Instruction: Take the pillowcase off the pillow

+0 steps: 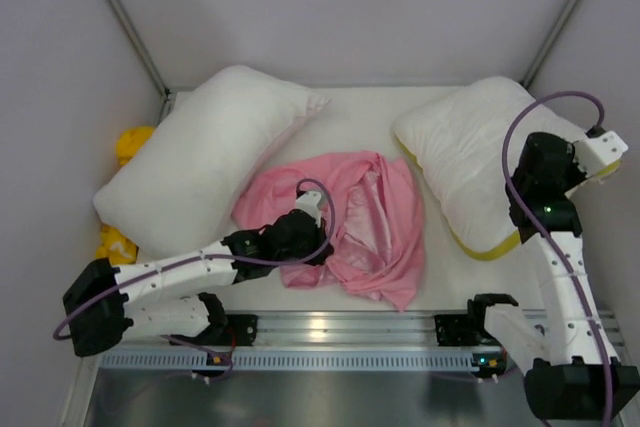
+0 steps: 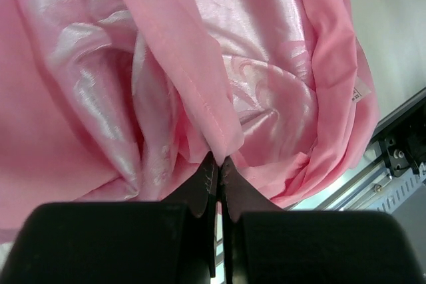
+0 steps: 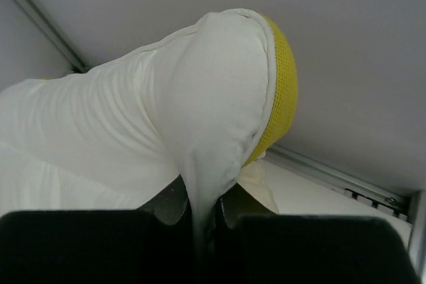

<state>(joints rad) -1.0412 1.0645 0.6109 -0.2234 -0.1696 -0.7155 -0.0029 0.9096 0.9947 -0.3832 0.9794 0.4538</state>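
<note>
Lying crumpled in the middle of the desk (image 1: 360, 112), the pink pillowcase (image 1: 370, 217) is fully off the pillow (image 1: 470, 147) and sits between it and a plain white pillow (image 1: 200, 167) at the left. Its shiny inner side shows in loose folds, and a small white label (image 2: 359, 91) sits at one edge, towards the metal rail (image 1: 330, 327) at the near side. The left fingers (image 2: 212, 177) are pressed together on a thin fold of the pink fabric near the heap's middle, towards its near side. At the right, the right fingers (image 3: 223, 209) are clamped on a pinch of the pillow's white cover, close to its yellow band (image 3: 283, 91), which runs along the edge. A yellow object (image 1: 130, 142) shows partly behind the plain white pillow at the far left.
</note>
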